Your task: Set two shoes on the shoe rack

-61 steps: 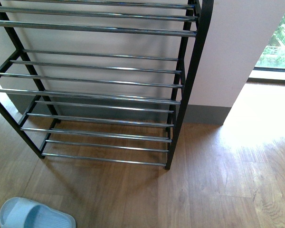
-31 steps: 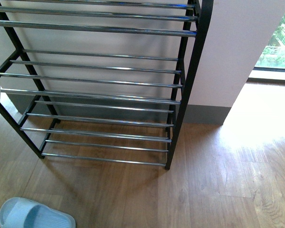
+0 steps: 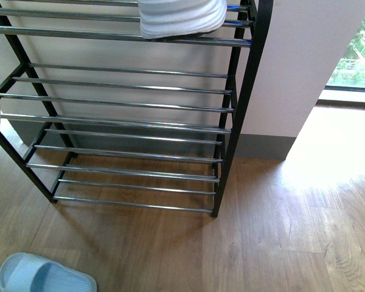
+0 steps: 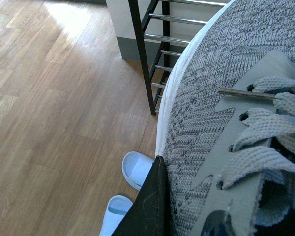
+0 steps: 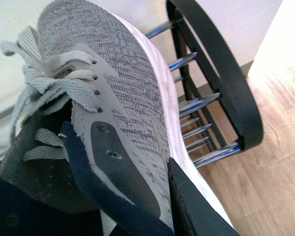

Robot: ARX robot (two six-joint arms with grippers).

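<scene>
One grey sneaker (image 5: 118, 88) with grey laces and navy lining fills the right wrist view, and my right gripper (image 5: 137, 206) is shut on its side, a black finger (image 5: 196, 211) against the white sole. In the front view its white sole (image 3: 182, 17) rests at the right end of the highest visible shelf of the shoe rack (image 3: 134, 125). My left gripper (image 4: 182, 216) is shut on the other grey sneaker (image 4: 211, 123), held above the floor left of the rack. Neither gripper shows in the front view.
Two pale blue slides (image 4: 137, 169) (image 4: 115, 214) lie on the wooden floor below the left sneaker; one slide (image 3: 42, 277) shows at the front view's lower left. The rack's black upright (image 5: 221, 73) stands beside the right sneaker. A white wall (image 3: 304, 61) is right of the rack.
The right sneaker's white sole has come into the top of the front view, onto the upper shelf bars, where there was nothing before. The slide and rack have not moved.
</scene>
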